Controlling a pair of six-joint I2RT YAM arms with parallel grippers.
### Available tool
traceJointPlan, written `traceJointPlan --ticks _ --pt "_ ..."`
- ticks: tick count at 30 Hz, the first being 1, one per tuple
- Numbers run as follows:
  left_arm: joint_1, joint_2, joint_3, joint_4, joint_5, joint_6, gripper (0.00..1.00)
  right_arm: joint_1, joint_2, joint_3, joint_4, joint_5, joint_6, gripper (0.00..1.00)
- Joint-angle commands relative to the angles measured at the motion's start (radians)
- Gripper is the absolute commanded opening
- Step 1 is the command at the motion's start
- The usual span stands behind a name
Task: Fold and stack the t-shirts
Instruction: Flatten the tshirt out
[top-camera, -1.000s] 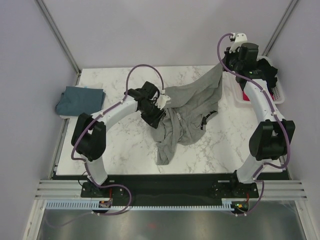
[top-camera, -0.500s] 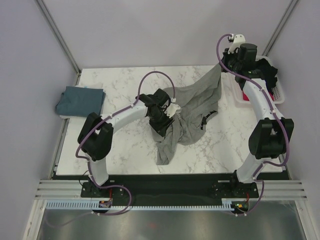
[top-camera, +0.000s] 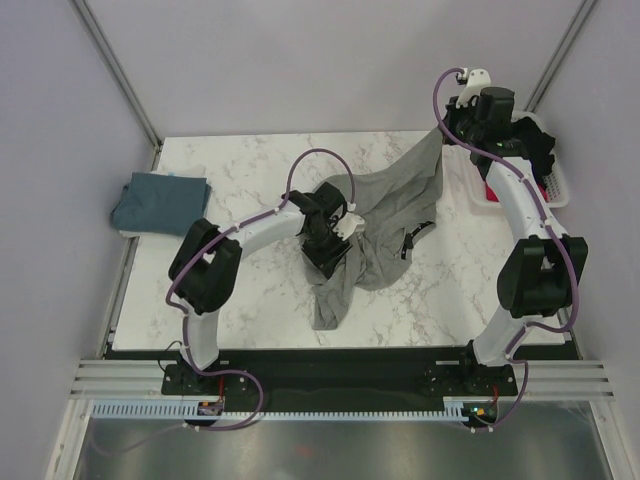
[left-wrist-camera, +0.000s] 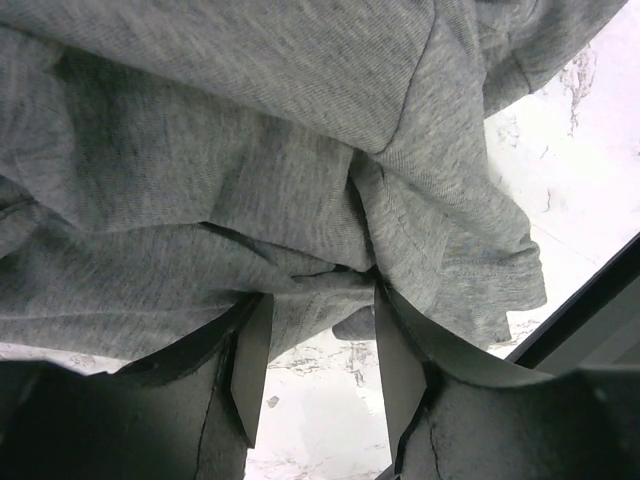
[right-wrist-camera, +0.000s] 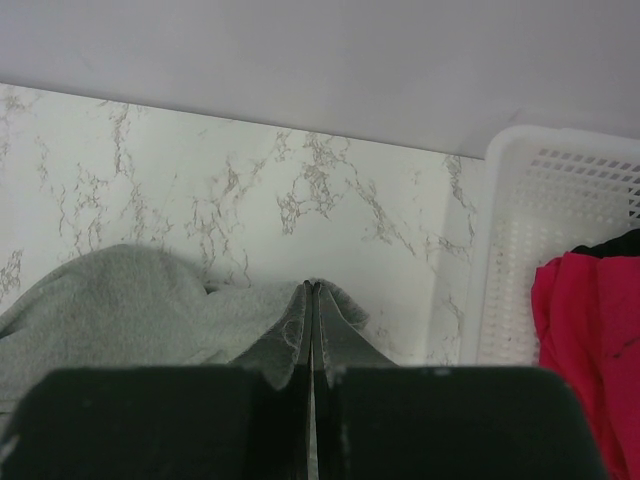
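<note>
On marble table (top-camera: 250, 290) — grey t-shirt (top-camera: 385, 225), right gripper (right-wrist-camera: 311, 288) clamped on its edge, left gripper (left-wrist-camera: 320, 296) apart.

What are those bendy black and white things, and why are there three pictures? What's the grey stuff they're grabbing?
Those are two robot arms bolted to a table, each ending in a two-finger gripper. The wide picture looks down from above; the other two come from cameras on the wrists. On the marble table lies a crumpled grey t-shirt. The right gripper is pinched shut on one edge of it, holding that edge up. The left gripper is open, its fingers right against the cloth's folds. A folded teal shirt lies at the left, and a white basket at the right holds a pink shirt.
</note>
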Motion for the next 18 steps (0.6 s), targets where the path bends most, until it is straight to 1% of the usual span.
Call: traceJointPlan --ticks 1,5,9,10,11,13,14,15,17,18 --pt "-0.010 0.018 0.043 0.005 -0.006 -0.028 0.53 -0.006 0.008 0.023 0.032 -0.017 0.008 0.00" --pt "-0.010 0.039 0.051 0.005 -0.023 -0.023 0.55 -0.007 0.011 0.020 0.033 -0.017 0.011 0.00" --pt "-0.010 0.055 0.054 0.006 -0.034 -0.022 0.49 -0.007 0.012 0.022 0.038 -0.014 0.014 0.00" --pt "-0.010 0.059 0.057 0.006 -0.037 -0.020 0.46 -0.006 0.012 0.023 0.041 -0.014 0.016 0.00" --pt "-0.010 0.061 0.060 0.005 -0.035 -0.020 0.39 -0.005 0.012 0.023 0.040 -0.013 0.017 0.00" --pt "-0.010 0.053 0.060 0.006 -0.037 -0.020 0.33 -0.005 0.011 0.023 0.041 -0.013 0.017 0.00" --pt "-0.010 0.049 0.062 0.005 -0.037 -0.020 0.26 -0.005 0.009 0.023 0.043 -0.013 0.019 0.00" --pt "-0.010 0.035 0.060 0.003 -0.041 -0.019 0.24 -0.005 0.008 0.023 0.044 -0.014 0.019 0.00" --pt "-0.007 0.021 0.049 0.003 -0.058 -0.009 0.13 -0.033 0.006 0.016 0.046 -0.011 0.022 0.00" --pt "-0.005 -0.003 0.046 -0.003 -0.064 -0.005 0.10 -0.035 0.006 0.013 0.046 -0.013 0.023 0.00"
